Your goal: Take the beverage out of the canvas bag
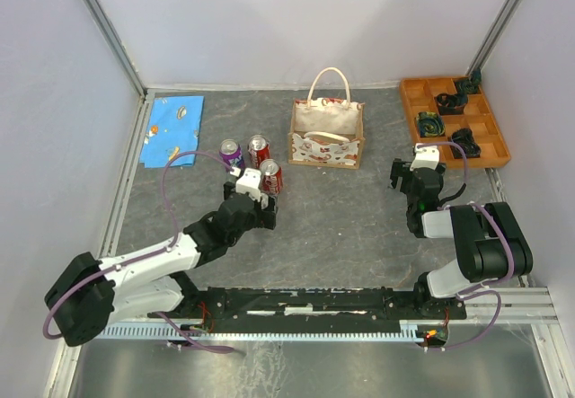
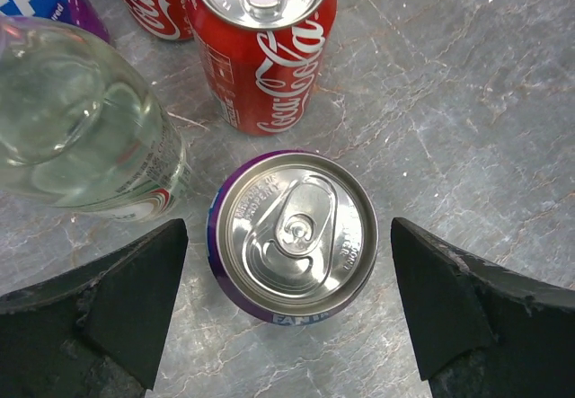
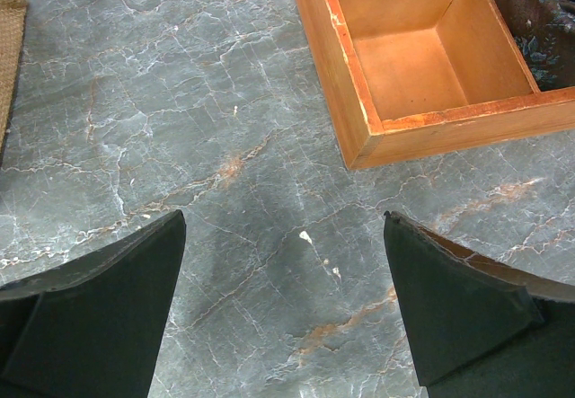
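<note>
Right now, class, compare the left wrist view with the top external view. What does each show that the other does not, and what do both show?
Only the left wrist view: a purple Fanta can standing upright between the fingers of the open left pincer, touching neither, with a clear bottle beside it.
Only the top external view: the canvas bag, the orange tray, a blue cloth and the right arm.
Both: the red Coca-Cola cans and the grey marbled table.
</note>
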### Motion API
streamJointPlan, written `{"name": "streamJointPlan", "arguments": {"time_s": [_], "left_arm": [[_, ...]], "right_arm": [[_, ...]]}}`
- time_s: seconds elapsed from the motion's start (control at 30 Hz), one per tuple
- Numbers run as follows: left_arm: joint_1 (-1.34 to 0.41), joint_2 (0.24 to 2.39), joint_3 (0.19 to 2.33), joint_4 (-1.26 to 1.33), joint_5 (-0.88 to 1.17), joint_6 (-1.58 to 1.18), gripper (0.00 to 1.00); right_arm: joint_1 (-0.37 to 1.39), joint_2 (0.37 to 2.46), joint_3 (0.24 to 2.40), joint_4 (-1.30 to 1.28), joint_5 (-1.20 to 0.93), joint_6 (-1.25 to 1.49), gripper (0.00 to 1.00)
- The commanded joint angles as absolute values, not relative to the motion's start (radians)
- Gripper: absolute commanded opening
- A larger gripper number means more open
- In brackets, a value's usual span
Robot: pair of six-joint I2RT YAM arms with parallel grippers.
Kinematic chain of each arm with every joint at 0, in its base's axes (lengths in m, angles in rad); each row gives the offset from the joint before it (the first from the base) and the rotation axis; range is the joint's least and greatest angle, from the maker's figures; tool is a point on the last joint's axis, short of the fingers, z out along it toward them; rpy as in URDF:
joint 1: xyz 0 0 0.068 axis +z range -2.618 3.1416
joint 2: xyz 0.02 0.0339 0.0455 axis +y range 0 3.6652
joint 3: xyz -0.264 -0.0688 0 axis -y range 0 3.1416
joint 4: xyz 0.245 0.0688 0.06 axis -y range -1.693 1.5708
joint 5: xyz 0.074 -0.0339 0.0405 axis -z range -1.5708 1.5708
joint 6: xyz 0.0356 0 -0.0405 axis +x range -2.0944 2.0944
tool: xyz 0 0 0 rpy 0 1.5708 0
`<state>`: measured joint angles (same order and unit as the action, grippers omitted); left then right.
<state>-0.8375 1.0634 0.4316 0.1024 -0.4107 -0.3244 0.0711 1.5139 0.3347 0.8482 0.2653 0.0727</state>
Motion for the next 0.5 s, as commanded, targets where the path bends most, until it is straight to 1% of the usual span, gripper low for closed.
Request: {"name": "streamJointPlan", "arguments": {"time_s": [0.0, 0.13, 0.27, 0.47], "left_arm": [[-0.839, 1.023, 0.450, 0.138, -0.470, -0.359, 0.99], [-0.839, 0.997, 0.464, 0.112, -0.462, -0.358, 0.99], [-0.839, 0.918, 0.496, 0.075, -0.465, -0.358, 0.99], [-0.838, 0.831, 0.621, -0.028, -0.599, -0.295, 0.99]], "right_arm": [[0.071, 1.514, 0.364, 0.873, 0.259, 0.060, 0.99], [0.072, 1.513, 0.364, 0.873, 0.259, 0.059, 0.99], [0.072, 1.513, 0.364, 0.873, 0.259, 0.060, 0.99], [0.072, 1.514, 0.363, 0.873, 0.259, 0.060, 0.99]]}}
